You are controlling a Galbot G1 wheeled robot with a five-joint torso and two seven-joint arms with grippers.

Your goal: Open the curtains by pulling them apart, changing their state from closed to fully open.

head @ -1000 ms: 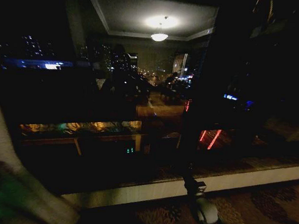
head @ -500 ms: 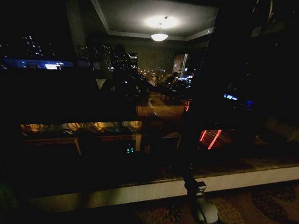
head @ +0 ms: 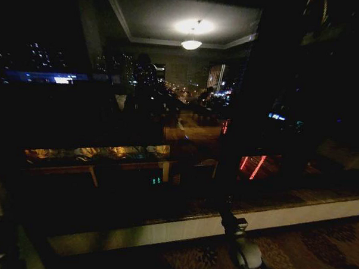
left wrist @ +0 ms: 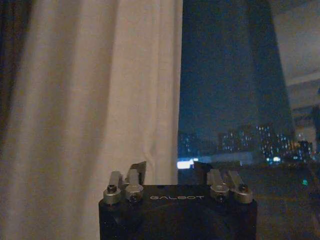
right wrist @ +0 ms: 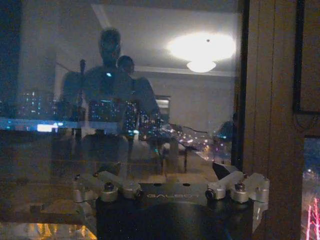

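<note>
A dark night window [head: 168, 110] reflects a lit ceiling lamp [head: 191, 44] above a pale sill [head: 223, 226] and patterned carpet [head: 305, 253]. The left gripper [left wrist: 170, 172], jaws apart and empty, points at the curtain's [left wrist: 90, 110] edge, drawn beside bare glass. The right gripper [right wrist: 172, 175], jaws spread wide, faces the glass near a wooden frame [right wrist: 270, 100].

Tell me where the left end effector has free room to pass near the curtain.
Free room lies beside the curtain edge, before the bare window glass. The left end effector stands open there. The curtain side is covered by hanging cloth.
</note>
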